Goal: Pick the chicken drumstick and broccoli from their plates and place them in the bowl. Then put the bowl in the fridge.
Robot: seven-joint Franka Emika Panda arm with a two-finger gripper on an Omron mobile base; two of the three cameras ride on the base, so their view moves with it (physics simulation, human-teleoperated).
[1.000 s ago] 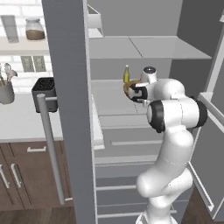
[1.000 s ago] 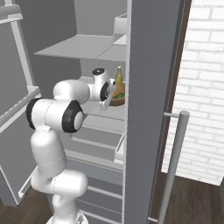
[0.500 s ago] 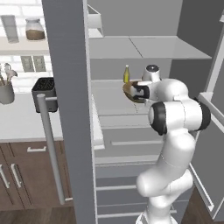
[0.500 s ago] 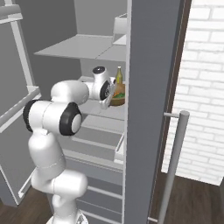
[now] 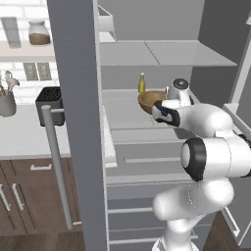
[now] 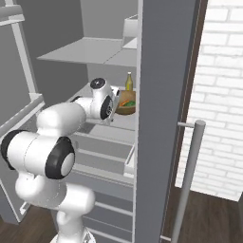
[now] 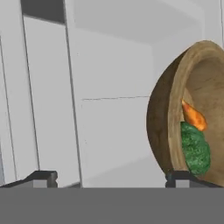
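The brown wooden bowl [image 5: 148,98] stands on a middle shelf [image 5: 126,120] of the open grey fridge [image 5: 73,98]. In the hand view the bowl [image 7: 168,118] lies at the right, with the orange chicken drumstick [image 7: 193,115] and the dark green broccoli [image 7: 195,148] inside it. My gripper [image 7: 111,178] is open, its right fingertip [image 7: 180,177] just below the bowl's rim and nothing between the fingers. From the right base, the gripper [image 6: 113,108] sits just left of the bowl [image 6: 126,106]. The plates are out of view.
A yellow-green bottle [image 5: 141,82] stands behind the bowl on the same shelf. The fridge door [image 6: 161,95] with its long bar handle [image 6: 187,180] hangs open beside the arm. Left of the fridge, a counter holds a black toaster [image 5: 49,100] and a utensil pot [image 5: 7,102].
The jaws have gone from shut on the bowl's rim to wide open, letting the bowl go on the shelf. The hand has drawn back slightly.
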